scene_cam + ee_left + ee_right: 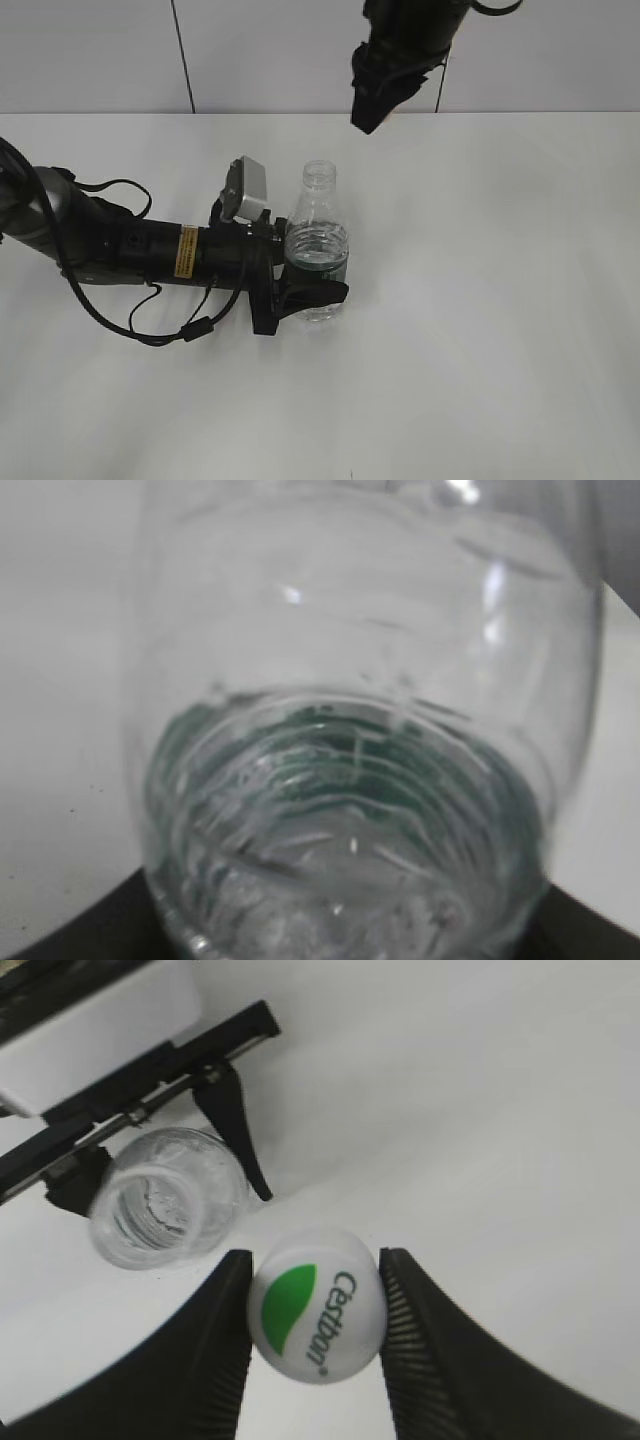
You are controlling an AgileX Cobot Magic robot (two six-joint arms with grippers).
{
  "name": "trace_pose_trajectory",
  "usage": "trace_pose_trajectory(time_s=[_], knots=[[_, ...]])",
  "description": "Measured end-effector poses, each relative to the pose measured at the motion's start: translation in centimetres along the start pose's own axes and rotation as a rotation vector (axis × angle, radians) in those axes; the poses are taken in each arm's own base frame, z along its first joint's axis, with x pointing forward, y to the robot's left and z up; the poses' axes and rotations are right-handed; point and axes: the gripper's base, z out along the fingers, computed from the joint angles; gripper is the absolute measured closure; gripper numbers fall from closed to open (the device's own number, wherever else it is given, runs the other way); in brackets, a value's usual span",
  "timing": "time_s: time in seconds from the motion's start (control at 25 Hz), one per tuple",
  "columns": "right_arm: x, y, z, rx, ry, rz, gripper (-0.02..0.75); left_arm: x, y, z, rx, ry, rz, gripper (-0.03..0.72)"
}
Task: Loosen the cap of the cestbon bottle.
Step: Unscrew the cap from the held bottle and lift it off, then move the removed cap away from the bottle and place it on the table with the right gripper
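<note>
Two grippers, two grips: the left gripper [318, 268] is clamped around the small clear plastic cestbon bottle [318, 235] with the dark green label band, holding it upright on the white table [500, 300]. The right gripper [315, 1330] is up high, pinching the small round white plastic screw cap [316, 1305] between its black jaws, fully clear of the open neck.

What could go wrong imo: the cap's held only by its smooth rim, so a slight slip drops it and it rolls off. The bottle's open with water inside too, so if the left arm tilts or squeezes harder, it spills.

Readable text: "Cestbon" on the cap beside a green patch. The arm's yellow sticker is too small to read.
</note>
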Motion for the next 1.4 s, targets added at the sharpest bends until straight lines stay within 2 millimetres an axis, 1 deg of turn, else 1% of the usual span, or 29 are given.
trace_pose_trajectory(time_s=[0.08,0.28,0.44,0.6,0.72,0.88,1.04,1.2,1.28,1.4], knots=[[1.4,-1.9,-0.4,0.002,-0.012,0.115,0.445,0.0,0.0,0.0,0.0,0.0,0.0,0.28],[4.7,-5.8,-1.5,0.011,-0.043,0.365,0.445,0.0,0.0,0.0,0.0,0.0,0.0,0.28],[7.3,-7.8,-1.8,0.021,-0.033,0.504,0.445,0.0,0.0,0.0,-0.001,0.002,0.0,0.28],[10.1,-9.0,-0.8,0.014,-0.002,0.637,0.445,0.0,0.0,0.0,-0.001,0.002,0.0,0.28],[12.1,-9.5,0.5,0.012,0.022,0.724,0.445,0.0,0.0,0.0,-0.001,0.002,0.0,0.28],[14.5,-9.5,2.6,0.031,0.067,0.817,0.445,0.0,0.0,0.0,-0.001,0.002,0.0,0.28],[16.4,-8.9,4.7,0.061,0.116,0.87,0.445,0.0,0.0,0.0,-0.003,0.001,-0.001,0.28],[18.4,-7.7,7.0,0.072,0.148,0.917,0.445,0.0,0.0,0.0,-0.003,0.001,-0.001,0.28],[19.3,-7.3,7.9,0.078,0.155,0.941,0.445,0.0,0.0,0.0,-0.004,0.002,-0.001,0.28],[20.8,-7.1,8.6,0.089,0.161,0.985,0.446,0.0,0.1,0.0,-0.006,0.004,-0.001,0.28]])
